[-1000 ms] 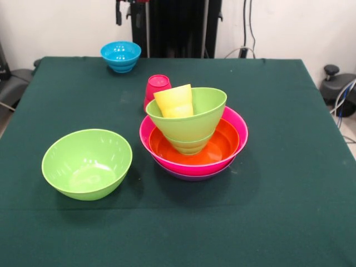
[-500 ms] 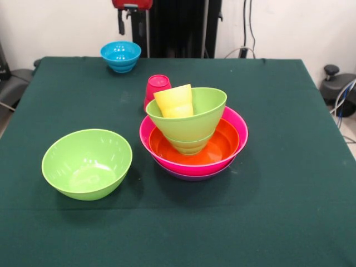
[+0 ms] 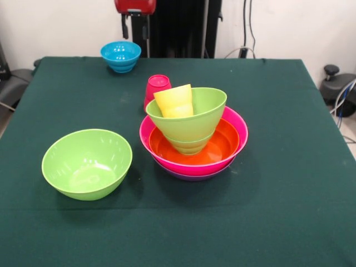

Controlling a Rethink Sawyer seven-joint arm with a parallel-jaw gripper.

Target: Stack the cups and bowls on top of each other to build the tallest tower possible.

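The tower stands mid-table: a purple bowl [image 3: 192, 177] shows as a thin rim under a hot pink bowl [image 3: 240, 129], which holds an orange bowl [image 3: 223, 146]. Lime green bowls [image 3: 207, 118] are nested in that, tipped slightly. A yellow cup [image 3: 175, 101] leans inside the top green bowl. A red cup [image 3: 157, 86] stands on the cloth just behind the stack. Alone at the front left sits a large lime green bowl [image 3: 87, 163]. A small sky blue bowl [image 3: 120, 55] is at the far left. My gripper [image 3: 136, 34] hangs open and empty above the far edge, right of the blue bowl.
A dark green cloth covers the table [image 3: 289, 194]. Black equipment [image 3: 340, 89] and cables sit off the right edge, and a dark object [image 3: 14, 83] off the left edge.
The gripper has come down from the top edge and shifted slightly right, so its red body and both fingers now show. Bowls and cups have not moved.
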